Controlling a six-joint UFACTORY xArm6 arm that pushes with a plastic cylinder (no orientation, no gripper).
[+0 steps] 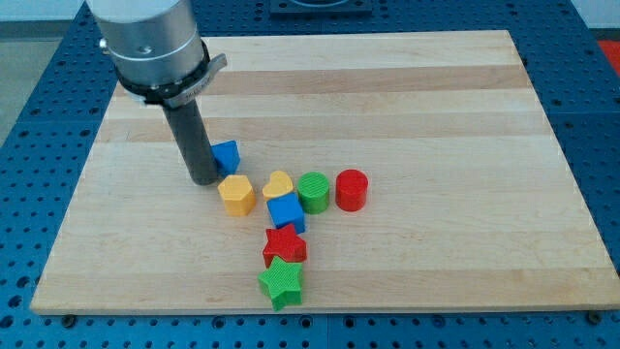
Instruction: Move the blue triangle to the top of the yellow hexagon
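Observation:
The blue triangle [227,155] lies on the wooden board [407,87], just above the yellow hexagon [236,194] and slightly to its left. My tip [204,180] rests on the board at the triangle's lower left side, touching or nearly touching it, and just to the upper left of the hexagon. The rod hides part of the triangle's left edge.
A yellow heart [278,183], a green cylinder [313,191] and a red cylinder [352,190] line up right of the hexagon. A blue cube [286,211], a red star [285,245] and a green star [281,282] run down below the heart.

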